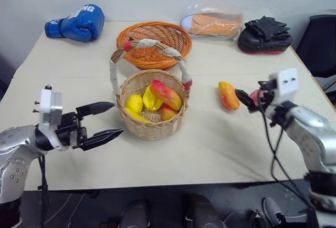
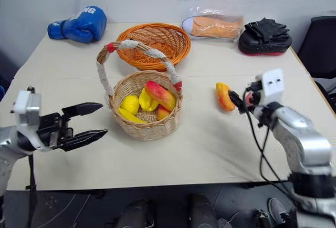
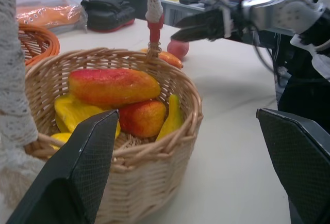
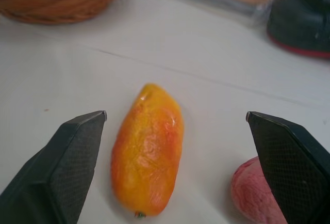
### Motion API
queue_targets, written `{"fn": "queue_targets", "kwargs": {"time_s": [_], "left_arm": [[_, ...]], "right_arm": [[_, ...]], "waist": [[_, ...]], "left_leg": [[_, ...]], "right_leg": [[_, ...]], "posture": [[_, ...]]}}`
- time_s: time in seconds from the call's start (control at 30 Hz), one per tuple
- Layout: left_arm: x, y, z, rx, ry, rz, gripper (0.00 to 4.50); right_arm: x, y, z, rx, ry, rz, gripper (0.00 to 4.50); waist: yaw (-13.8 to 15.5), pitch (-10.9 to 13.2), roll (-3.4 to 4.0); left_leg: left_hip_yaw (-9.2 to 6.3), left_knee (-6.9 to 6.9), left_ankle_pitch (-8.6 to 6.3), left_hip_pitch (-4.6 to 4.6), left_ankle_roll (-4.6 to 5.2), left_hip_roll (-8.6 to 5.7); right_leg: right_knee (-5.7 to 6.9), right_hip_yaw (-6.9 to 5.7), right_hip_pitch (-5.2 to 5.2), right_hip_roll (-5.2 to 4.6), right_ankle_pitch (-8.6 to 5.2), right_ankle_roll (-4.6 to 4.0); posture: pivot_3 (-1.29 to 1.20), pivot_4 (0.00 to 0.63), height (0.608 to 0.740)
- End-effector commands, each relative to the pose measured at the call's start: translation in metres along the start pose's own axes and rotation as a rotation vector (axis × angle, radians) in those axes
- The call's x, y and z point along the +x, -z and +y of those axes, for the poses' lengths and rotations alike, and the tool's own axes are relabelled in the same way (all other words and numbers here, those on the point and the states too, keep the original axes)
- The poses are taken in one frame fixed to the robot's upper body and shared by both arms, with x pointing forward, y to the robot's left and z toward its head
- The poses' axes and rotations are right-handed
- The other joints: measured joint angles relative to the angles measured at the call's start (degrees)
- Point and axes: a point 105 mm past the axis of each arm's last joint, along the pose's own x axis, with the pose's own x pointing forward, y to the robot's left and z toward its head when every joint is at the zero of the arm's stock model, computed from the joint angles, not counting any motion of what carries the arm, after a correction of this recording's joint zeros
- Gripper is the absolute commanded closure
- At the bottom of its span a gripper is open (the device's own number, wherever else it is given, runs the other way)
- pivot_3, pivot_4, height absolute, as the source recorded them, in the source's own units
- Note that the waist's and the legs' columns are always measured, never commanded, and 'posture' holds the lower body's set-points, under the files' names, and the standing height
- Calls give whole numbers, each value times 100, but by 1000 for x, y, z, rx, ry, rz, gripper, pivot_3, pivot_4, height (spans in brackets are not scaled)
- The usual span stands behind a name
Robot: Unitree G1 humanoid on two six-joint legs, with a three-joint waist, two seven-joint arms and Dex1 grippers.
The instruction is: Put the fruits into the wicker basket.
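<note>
The wicker basket (image 1: 152, 113) holds two mangoes and some half-buried yellow pieces; one mango (image 1: 228, 95) and a gripper-hidden peach (image 4: 253, 197) lie on the worktop (image 1: 220, 144) beside it, both grippers wide, empty.

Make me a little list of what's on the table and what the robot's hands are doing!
basket: holds a mango, a smaller red-orange fruit and yellow fruits
still out: mango and peach, lying on the table to the basket's right
left end effector: open, beside the basket, empty
right end effector: open, by the loose mango and peach
far side: orange bowl, boxing glove, black pad
</note>
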Motion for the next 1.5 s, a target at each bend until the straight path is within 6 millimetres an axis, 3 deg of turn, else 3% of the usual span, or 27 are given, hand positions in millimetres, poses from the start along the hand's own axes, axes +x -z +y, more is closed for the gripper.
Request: {"fn": "queue_targets", "kwargs": {"time_s": [0.03,0.17,0.23,0.37,0.47,0.6,0.67,0.8,0.9,1.03,1.1,1.13,1.23,1.4,1.5], "left_arm": [[4,-7,-9,14,48,-29,19],[9,-7,-9,21,56,-31,19],[11,-6,-10,15,65,-27,19],[14,-4,-10,11,72,-27,19],[14,-3,-8,12,67,-28,19],[17,-4,-7,18,67,-35,0],[14,-2,-12,-14,99,-18,0],[5,4,-16,-50,123,23,0],[3,2,-13,-48,110,14,0],[-2,-1,-17,-8,114,-1,0],[-7,2,-18,-11,108,14,0],[-10,4,-19,-24,104,28,0],[-25,10,-13,-55,49,23,0],[-32,11,-10,-81,37,23,0],[-30,5,-9,-74,18,-4,0]], "right_arm": [[11,11,-7,-27,18,74,0],[31,20,-3,11,-37,161,0],[39,14,-5,32,-40,151,0],[49,8,14,40,-168,155,0],[56,0,18,22,-185,123,0],[60,4,12,72,-163,186,1297],[58,-5,16,40,-224,184,1953],[38,-23,23,-29,-379,135,2067],[1,-38,46,-70,-608,70,2067],[-82,-40,104,-103,-1051,93,2067],[-95,-43,126,-127,-1113,68,2067],[-96,-48,138,-143,-1131,40,2067],[-72,-79,184,-81,-1088,-121,2067],[-40,-105,221,-6,-978,-221,2067],[-16,-98,226,-41,-869,-185,2067]], "waist": [[0,0,0],[-19,1,1],[-35,1,2],[-38,2,4],[-35,2,4],[-31,3,5],[-29,3,5],[-22,8,12],[6,8,14],[13,9,15],[-62,10,14],[-102,10,13],[-215,8,12],[-89,8,10],[-67,3,3]], "left_leg": [[1,0,0,-2,1,0],[20,5,-2,-6,17,-7],[32,8,-1,-3,27,-11],[32,7,2,-4,28,-11],[32,5,2,-4,26,-9],[33,6,2,-5,26,-11],[33,7,2,-5,26,-10],[33,2,1,-6,26,-8],[30,2,0,-16,27,-5],[25,-1,-7,-20,34,3],[28,-1,-9,-12,35,11],[36,2,-12,-5,31,20],[36,1,-22,19,24,41],[8,-3,8,-33,-27,50],[15,12,10,-71,-25,53]], "right_leg": [[-6,0,0,0,0,1],[-24,-18,0,0,15,32],[-24,-16,0,-5,21,41],[-21,-16,-3,-5,22,44],[-21,-15,-4,-4,22,43],[-21,-15,-4,-7,22,44],[-20,-15,-4,-9,22,44],[-23,-15,-7,-8,22,44],[-27,-18,-14,-10,22,44],[-35,-23,-13,-12,22,44],[-37,-22,-8,-13,22,44],[-34,-14,-7,-12,24,45],[-29,-1,0,-10,38,22],[13,0,-72,43,29,-28],[19,2,-107,47,30,-27]], "posture": [[0,150,740],[0,150,740],[0,150,740],[0,150,740],[0,150,740],[0,150,740],[0,150,740],[0,150,740],[0,150,740],[0,150,740],[0,150,740],[0,150,740],[0,150,740],[0,150,740],[0,150,740]]}}
